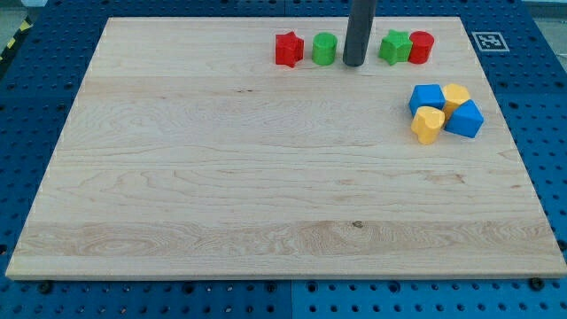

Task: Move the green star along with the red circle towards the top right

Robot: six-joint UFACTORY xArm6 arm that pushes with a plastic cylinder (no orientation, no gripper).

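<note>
The green star (395,47) touches the red circle (421,46), so one push shifts both. Our end effector, my tip (353,64), grips nothing, waiting just left of them.

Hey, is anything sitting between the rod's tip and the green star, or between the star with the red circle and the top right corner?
Nothing visible. My tip stands just to the view's left of the green star, with bare board between them. The red circle touches the star's right side, and the board beyond them toward the top right corner holds no blocks.
</note>
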